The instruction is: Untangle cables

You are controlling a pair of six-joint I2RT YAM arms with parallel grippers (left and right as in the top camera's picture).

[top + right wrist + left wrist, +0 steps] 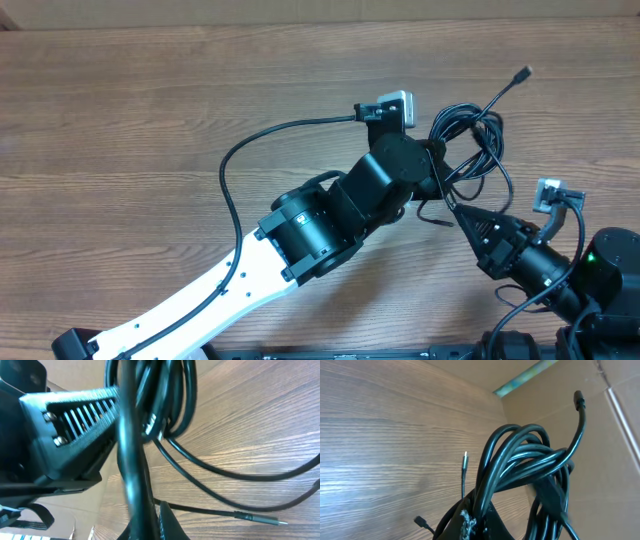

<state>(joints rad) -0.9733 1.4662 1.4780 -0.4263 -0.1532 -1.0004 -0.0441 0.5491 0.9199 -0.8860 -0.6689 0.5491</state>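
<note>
Overhead, I've got the left gripper (432, 168) and right gripper (458, 208) meeting at the cables (475, 145), right of centre over the table (150, 100), presumably to pull opposite ways. Left wrist: fingers (451, 526) clamped on glossy black loops, a plug (465, 458) dangling free. Right wrist: that gripper seems pinched on one blurred strand.

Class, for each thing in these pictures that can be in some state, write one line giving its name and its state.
cables, tangled in one looped bundle, not separated.
plug end, free, sticking out beyond the bundle.
left gripper, shut on the cables at the base of the loops.
right gripper, appears shut on a strand of the cables.
</note>
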